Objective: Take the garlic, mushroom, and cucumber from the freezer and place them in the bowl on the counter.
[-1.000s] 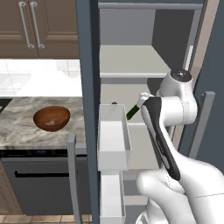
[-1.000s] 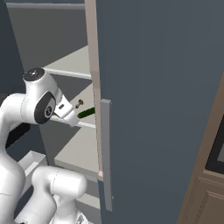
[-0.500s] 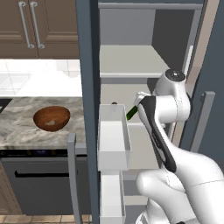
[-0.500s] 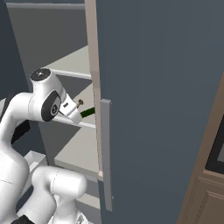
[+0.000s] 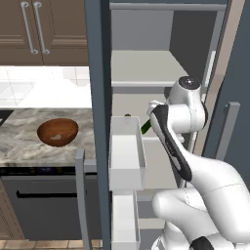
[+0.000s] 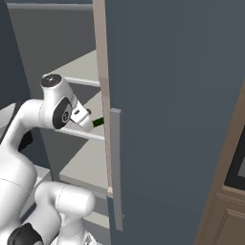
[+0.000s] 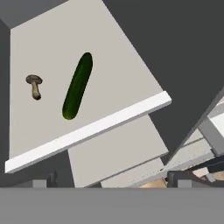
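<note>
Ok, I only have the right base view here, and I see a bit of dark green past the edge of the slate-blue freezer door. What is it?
Observer: A smooth, dark green cucumber. The hand view shows it lying whole on a light grey freezer shelf.
Operator: Is anything else on that shelf?
Observer: A small tan-brown mushroom lies beside the cucumber, apart from it.
Operator: And where is the bowl?
Observer: In the left base view the round reddish-brown wooden bowl stands on the grey-beige marbled stone counter, to the left of the freezer. Neither the cucumber nor the mushroom is in it.
</note>
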Robot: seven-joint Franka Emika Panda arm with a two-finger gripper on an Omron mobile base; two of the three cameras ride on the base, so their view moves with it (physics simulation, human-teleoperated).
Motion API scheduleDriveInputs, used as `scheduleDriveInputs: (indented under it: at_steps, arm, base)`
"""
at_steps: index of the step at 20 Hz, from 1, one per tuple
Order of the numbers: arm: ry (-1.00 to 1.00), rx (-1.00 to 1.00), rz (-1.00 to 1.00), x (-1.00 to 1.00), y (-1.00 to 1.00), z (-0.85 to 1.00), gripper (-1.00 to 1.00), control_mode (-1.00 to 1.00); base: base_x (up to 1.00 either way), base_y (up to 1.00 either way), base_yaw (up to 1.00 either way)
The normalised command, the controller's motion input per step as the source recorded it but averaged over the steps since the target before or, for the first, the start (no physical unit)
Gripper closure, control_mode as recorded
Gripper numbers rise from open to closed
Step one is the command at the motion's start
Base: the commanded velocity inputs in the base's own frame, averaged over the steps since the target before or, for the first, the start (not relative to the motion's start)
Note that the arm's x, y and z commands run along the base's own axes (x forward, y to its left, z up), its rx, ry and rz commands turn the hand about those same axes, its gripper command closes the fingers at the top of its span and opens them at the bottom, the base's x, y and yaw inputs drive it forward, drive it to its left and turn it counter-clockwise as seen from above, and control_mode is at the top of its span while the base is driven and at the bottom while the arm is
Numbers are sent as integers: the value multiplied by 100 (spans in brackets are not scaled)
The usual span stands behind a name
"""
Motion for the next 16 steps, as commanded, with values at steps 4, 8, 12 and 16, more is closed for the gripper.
scheduleDriveInputs:
  at_steps: [4, 8, 12, 16]
  arm:
    - [0, 0, 0, 29, 0, -24, -100, -100]
    - [0, 0, 0, 30, 0, -29, -100, -100]
    - [0, 0, 0, 27, 0, -30, -100, -100]
    - [0, 0, 0, 24, 0, -5, -100, -100]
  base:
    - [0, 0, 0]
    - [0, 0, 0]
    - [0, 0, 0]
    - [0, 0, 0]
